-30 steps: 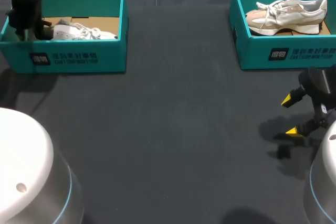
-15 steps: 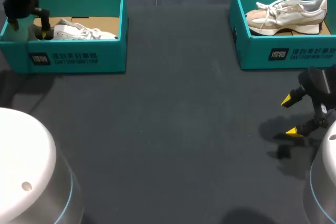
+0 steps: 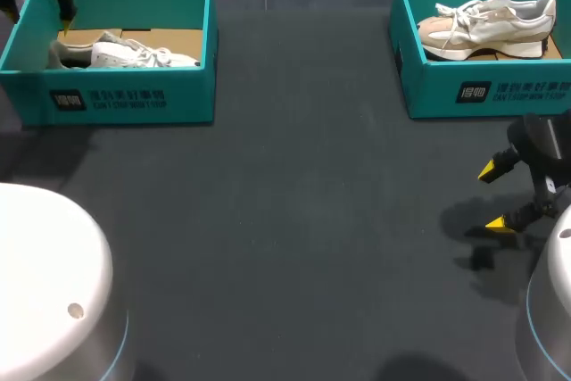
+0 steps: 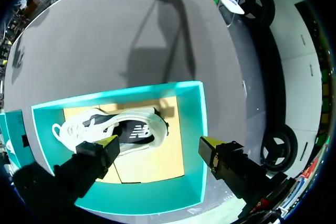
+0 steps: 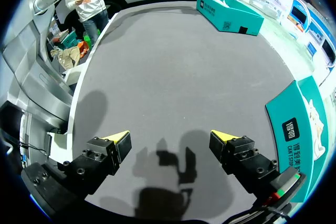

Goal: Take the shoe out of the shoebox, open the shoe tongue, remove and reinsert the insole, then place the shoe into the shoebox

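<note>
A white and grey shoe (image 3: 134, 53) lies on its sole inside the teal shoebox (image 3: 134, 104) at the table's far left. My left gripper (image 3: 36, 11) hangs above that box's left end, open and empty. From the left wrist, the shoe (image 4: 113, 129) rests on brown card in the shoebox (image 4: 195, 129), well below my left gripper (image 4: 160, 148). My right gripper (image 3: 495, 195) stands open near the table's right front, holding nothing. In its own view my right gripper (image 5: 172, 140) is above bare tabletop.
A second teal shoebox (image 3: 482, 91) at the far right holds a cream shoe (image 3: 486, 24). From the right wrist, that second shoebox (image 5: 294, 124) is beside the gripper and the left shoebox (image 5: 228, 14) is far across the dark table (image 3: 294, 202).
My left gripper has opened and lifted up out of the left shoebox, leaving the shoe lying inside. The right arm has stayed still.
</note>
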